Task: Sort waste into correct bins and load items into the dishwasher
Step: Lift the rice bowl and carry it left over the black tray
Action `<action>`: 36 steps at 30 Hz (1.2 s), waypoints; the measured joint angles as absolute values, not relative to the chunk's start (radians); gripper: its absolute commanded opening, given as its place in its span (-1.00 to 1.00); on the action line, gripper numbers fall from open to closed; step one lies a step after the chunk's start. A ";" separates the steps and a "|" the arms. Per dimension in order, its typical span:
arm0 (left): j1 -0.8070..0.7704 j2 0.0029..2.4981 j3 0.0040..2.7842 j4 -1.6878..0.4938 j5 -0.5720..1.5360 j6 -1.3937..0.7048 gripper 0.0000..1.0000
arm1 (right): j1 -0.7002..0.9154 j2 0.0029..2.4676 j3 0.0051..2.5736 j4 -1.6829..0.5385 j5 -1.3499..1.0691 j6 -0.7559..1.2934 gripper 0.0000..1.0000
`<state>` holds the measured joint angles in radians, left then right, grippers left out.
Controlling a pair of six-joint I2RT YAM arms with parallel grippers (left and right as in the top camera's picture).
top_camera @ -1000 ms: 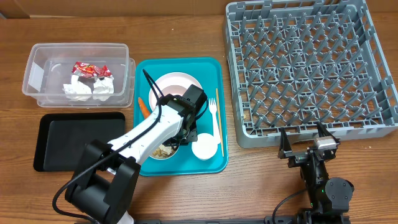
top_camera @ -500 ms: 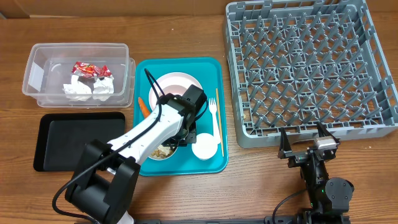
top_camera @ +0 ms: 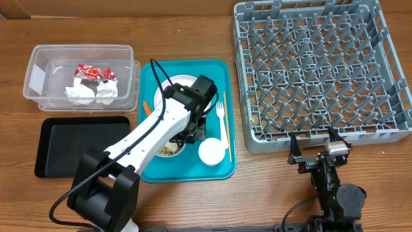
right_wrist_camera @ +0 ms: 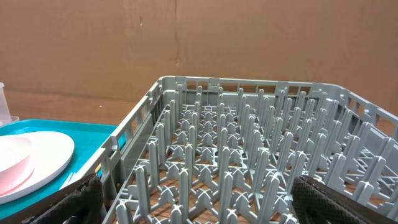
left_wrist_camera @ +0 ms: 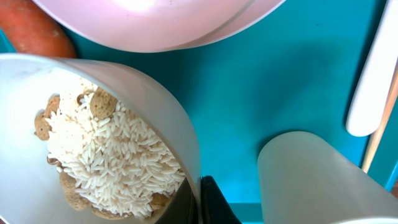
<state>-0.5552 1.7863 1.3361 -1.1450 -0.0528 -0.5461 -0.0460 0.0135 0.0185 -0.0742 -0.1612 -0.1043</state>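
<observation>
A white bowl [top_camera: 168,149] of rice and beige scraps is held just above the teal tray [top_camera: 154,71]. My left gripper [top_camera: 192,136] is shut on its right rim. In the left wrist view the fingers [left_wrist_camera: 199,202] pinch the bowl wall [left_wrist_camera: 180,130], with rice [left_wrist_camera: 118,149] inside. An orange carrot [left_wrist_camera: 34,31] and the pink plate [left_wrist_camera: 155,25] lie beyond. The white cup [top_camera: 211,152], fork [top_camera: 221,117] and wooden stick [top_camera: 225,129] lie to the right. My right gripper [top_camera: 317,143] is open and empty by the grey dish rack [top_camera: 322,71].
A clear tub [top_camera: 38,77] at the back left holds white napkins [top_camera: 93,93] and a red wrapper [top_camera: 90,71]. An empty black tray [top_camera: 80,145] lies in front of it. My left arm covers much of the plate [top_camera: 175,82].
My left wrist has shifted a little toward the tray's far side, covering more of the plate, still gripping the bowl. The right arm has not moved.
</observation>
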 measured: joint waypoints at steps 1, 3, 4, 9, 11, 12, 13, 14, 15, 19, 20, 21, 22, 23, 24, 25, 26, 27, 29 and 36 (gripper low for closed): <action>-0.550 1.786 1.343 -1.156 -0.052 -0.546 -0.92 | -0.046 0.014 0.019 -0.074 -0.161 -0.104 1.00; -0.532 1.786 1.362 -1.195 -0.049 -0.542 -0.92 | -0.046 0.014 0.019 -0.074 -0.161 -0.105 1.00; -0.522 1.786 1.372 -1.213 -0.048 -0.540 -0.92 | -0.046 0.014 0.019 -0.074 -0.161 -0.104 1.00; -0.466 1.786 1.418 -1.245 -0.016 -0.493 -0.92 | -0.046 0.014 0.019 -0.075 -0.161 -0.104 1.00; -0.445 1.784 1.427 -1.247 0.009 -0.469 -0.92 | -0.046 0.014 0.019 -0.075 -0.161 -0.104 1.00; -0.435 1.781 1.428 -1.249 0.019 -0.459 -0.92 | -0.046 0.014 0.019 -0.075 -0.161 -0.104 1.00; -0.425 1.774 1.428 -1.254 0.026 -0.450 -0.92 | -0.046 0.014 0.019 -0.075 -0.160 -0.104 1.00; -0.413 1.765 1.428 -1.261 0.032 -0.440 -0.92 | -0.046 0.014 0.019 -0.074 -0.161 -0.104 1.00; -0.402 1.753 1.428 -1.268 0.037 -0.433 -0.92 | -0.046 0.014 0.019 -0.075 -0.161 -0.104 1.00; -0.344 1.673 1.428 -1.298 0.041 -0.407 -0.92 | -0.046 0.014 0.019 -0.075 -0.161 -0.104 1.00; -0.327 1.650 1.428 -1.304 0.041 -0.403 -0.92 | -0.046 0.014 0.019 -0.075 -0.161 -0.104 1.00; -0.310 1.627 1.428 -1.310 0.041 -0.395 -0.92 | -0.046 0.014 0.019 -0.074 -0.161 -0.104 1.00; -0.292 1.603 1.428 -1.316 0.041 -0.385 -0.92 | -0.046 0.014 0.019 -0.074 -0.161 -0.105 1.00; -0.273 1.581 1.428 -1.320 0.041 -0.377 -0.92 | -0.046 0.014 0.019 -0.074 -0.161 -0.104 1.00; -0.252 1.559 1.428 -1.324 0.041 -0.365 -0.92 | -0.046 0.014 0.019 -0.075 -0.161 -0.104 1.00; -0.225 1.537 1.428 -1.326 0.041 -0.355 -0.92 | -0.046 0.014 0.019 -0.074 -0.161 -0.105 1.00; -0.201 1.519 1.428 -1.329 0.041 -0.348 -0.92 | -0.046 0.014 0.019 -0.074 -0.161 -0.104 1.00; -0.175 1.502 1.428 -1.332 0.041 -0.339 -0.92 | -0.046 0.014 0.019 -0.074 -0.161 -0.105 1.00; -0.121 1.473 1.429 -1.333 0.041 -0.332 -0.92 | -0.046 0.014 0.019 -0.075 -0.161 -0.105 1.00; 0.049 1.440 1.428 -1.335 0.028 -0.325 -0.92 | -0.046 0.014 0.019 -0.074 -0.161 -0.105 1.00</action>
<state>0.0490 1.4399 1.4284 -1.3354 0.0284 -0.3248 -0.0460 0.0135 0.0185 -0.0742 -0.1612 -0.1047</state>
